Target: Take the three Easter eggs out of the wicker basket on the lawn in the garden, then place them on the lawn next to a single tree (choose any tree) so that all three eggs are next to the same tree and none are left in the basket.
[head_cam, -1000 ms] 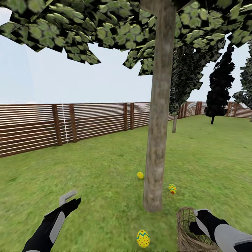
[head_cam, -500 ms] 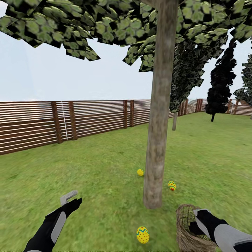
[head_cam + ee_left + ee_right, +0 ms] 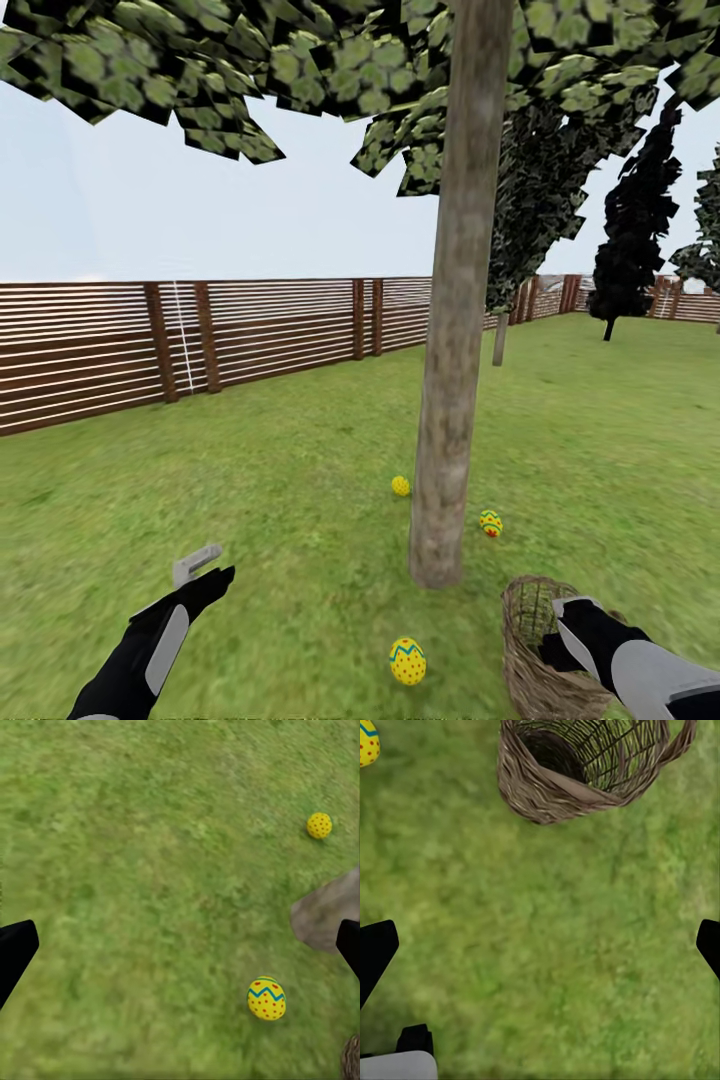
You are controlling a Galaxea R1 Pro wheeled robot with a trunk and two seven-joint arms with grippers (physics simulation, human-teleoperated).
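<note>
Three yellow dotted Easter eggs lie on the lawn (image 3: 280,500) around the tree (image 3: 450,380): one in front of the trunk (image 3: 407,661), one at its left (image 3: 400,486), one at its right (image 3: 490,523). The wicker basket (image 3: 530,655) lies tipped on the grass right of the trunk, and its inside (image 3: 585,757) looks empty. My left gripper (image 3: 205,570) hangs open above the grass, left of the near egg (image 3: 266,998). My right gripper (image 3: 560,632) is open beside the basket's rim, holding nothing.
A brown slatted wooden fence (image 3: 250,335) runs along the back of the garden. Dark columnar trees (image 3: 630,250) stand far right, and a thin trunk (image 3: 499,350) rises behind the tree. Open grass spreads to the left and right.
The whole picture has shifted a little, so the camera has moved. Eggs, basket and trunk keep their places relative to one another, and both arms hold the same pose.
</note>
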